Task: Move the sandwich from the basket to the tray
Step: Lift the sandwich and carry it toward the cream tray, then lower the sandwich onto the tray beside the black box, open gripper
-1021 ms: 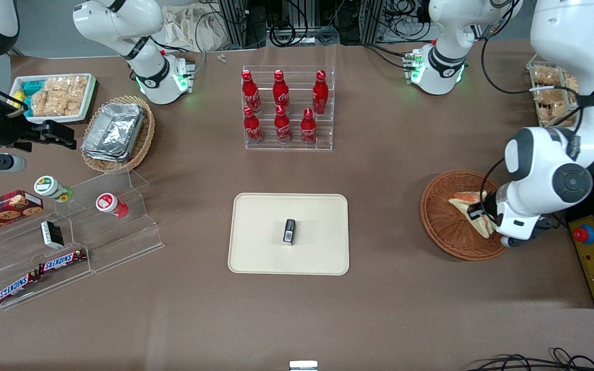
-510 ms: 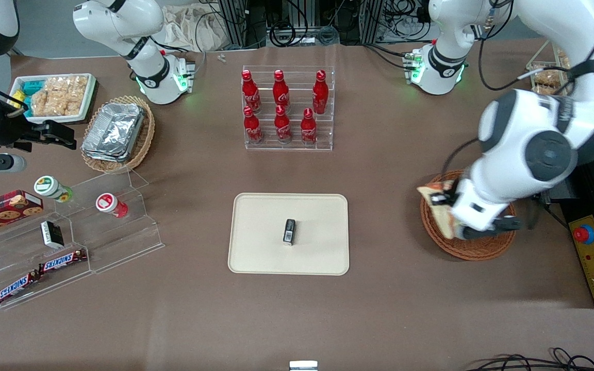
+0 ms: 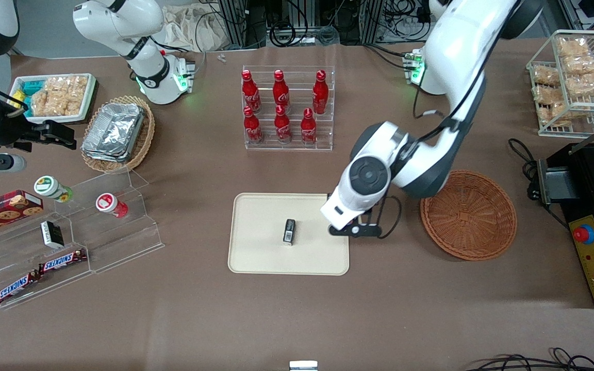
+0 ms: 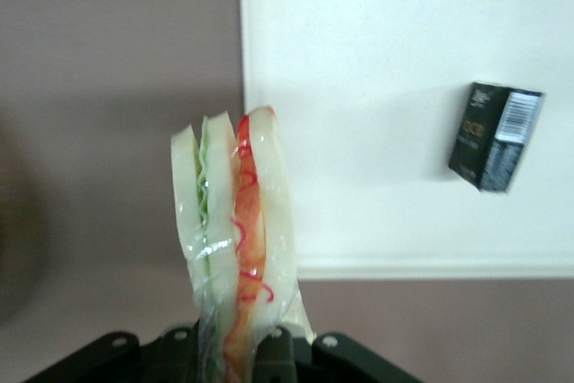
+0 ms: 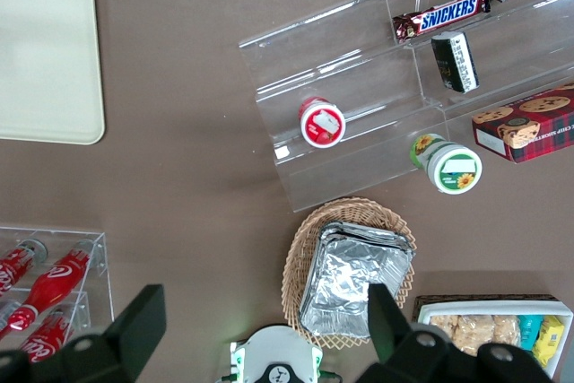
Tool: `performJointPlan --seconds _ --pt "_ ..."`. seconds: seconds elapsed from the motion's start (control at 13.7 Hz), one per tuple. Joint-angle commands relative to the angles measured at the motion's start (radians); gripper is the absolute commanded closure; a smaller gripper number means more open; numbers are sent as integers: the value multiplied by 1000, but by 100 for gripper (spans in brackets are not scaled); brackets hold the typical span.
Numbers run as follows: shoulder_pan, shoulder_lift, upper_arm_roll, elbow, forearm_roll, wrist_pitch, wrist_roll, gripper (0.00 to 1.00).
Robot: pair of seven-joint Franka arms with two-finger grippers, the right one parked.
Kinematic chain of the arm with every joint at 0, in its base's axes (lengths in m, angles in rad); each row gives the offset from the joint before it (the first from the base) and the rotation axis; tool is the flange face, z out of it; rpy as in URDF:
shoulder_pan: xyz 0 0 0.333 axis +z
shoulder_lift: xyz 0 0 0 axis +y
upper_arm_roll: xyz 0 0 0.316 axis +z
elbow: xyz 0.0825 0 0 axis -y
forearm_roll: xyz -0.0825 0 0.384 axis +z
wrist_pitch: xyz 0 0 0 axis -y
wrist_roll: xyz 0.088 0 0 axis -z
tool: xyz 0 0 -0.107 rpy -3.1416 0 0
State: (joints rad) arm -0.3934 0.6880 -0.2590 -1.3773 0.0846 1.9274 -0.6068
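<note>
The gripper [image 4: 244,361] is clamped on the sandwich [image 4: 235,239], pinching the wedge at its base so the cut edge sticks out away from the wrist. In the wrist view the sandwich hangs above the desk [image 3: 297,319] just at the edge of the tray [image 3: 256,257], not yet over the middle of it. In the front view the wrist hides the sandwich; the arm's end sits over the tray's 3 o'clock edge, the side facing the basket [image 3: 468,214].

Holding it on edge like this looks meant to keep the layers together during the carry; judged stage: transport nearly done, lowering and release not yet done.

The basket is round, shallow, reddish-brown wicker with a woven spiral floor, and nothing shows in it. It sits at 3 o'clock from the tray, apart from it.

The tray is flat, cream, matte, with rounded corners and a low rim. A small black box [image 3: 289,231] with a barcode lies near the tray's centre, so free room is between it and the 3 o'clock rim, and at 9 o'clock too.

The sandwich is pale soft bread slices with a green strip and red-pink filling, glossy as if wrapped in clear film. It likely squashes easily, so a firm squeeze could deform it, and the film could slip.

At 12 o'clock from the tray is a clear plastic rack of red bottles [image 3: 281,108].
</note>
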Motion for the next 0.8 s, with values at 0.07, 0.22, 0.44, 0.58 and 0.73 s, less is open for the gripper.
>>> performJointPlan --seconds 0.07,0.22,0.44,0.58,0.73 --pt "2 116 10 67 49 91 -5 100" --pt "2 146 9 72 61 140 2 100" --pt "2 160 9 76 61 182 47 100" --pt "2 179 9 78 61 220 65 100" --pt "2 189 9 78 61 222 81 100"
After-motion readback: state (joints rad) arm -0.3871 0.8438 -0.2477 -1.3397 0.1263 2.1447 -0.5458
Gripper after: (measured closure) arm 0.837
